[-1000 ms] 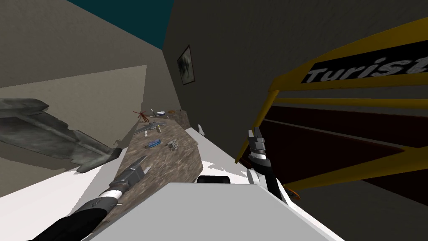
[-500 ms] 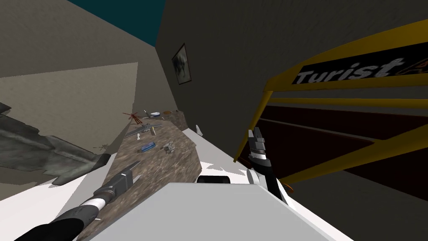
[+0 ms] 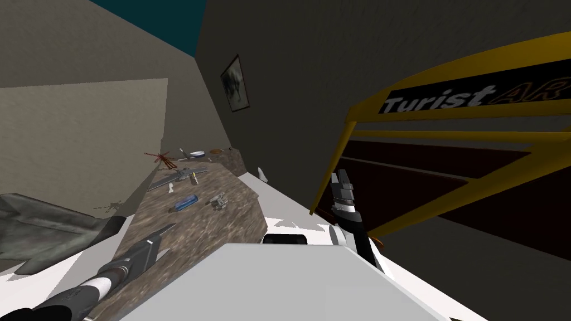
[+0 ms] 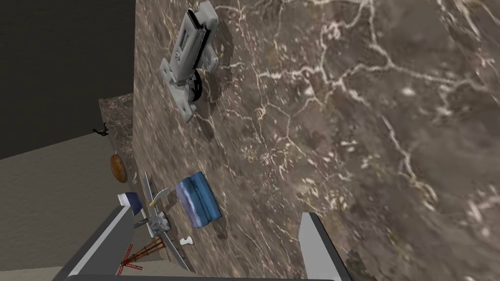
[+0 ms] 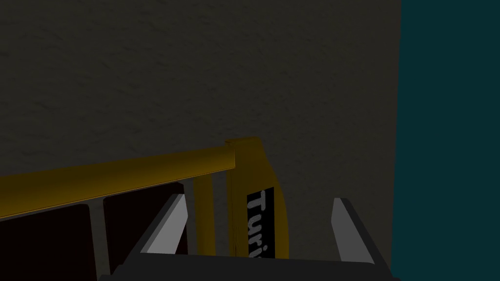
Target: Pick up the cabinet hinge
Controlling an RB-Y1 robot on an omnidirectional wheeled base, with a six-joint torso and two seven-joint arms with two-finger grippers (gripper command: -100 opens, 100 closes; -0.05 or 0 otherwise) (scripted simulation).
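Desk: Status, left side first?

Operator: I have the left gripper open above the brown veined marble counter, on approach. The pale grey metal cabinet hinge lies untouched ahead, past a flat blue block. Next I'd reach forward and straddle it. The right gripper hangs open, idle.

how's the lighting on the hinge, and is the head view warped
Left wrist view: the cabinet hinge is well lit and casts a soft shadow on the brown veined counter. Head view: wide-lens warp, the whole scene slants. Right wrist view: dim, yellow frame against a dark wall.
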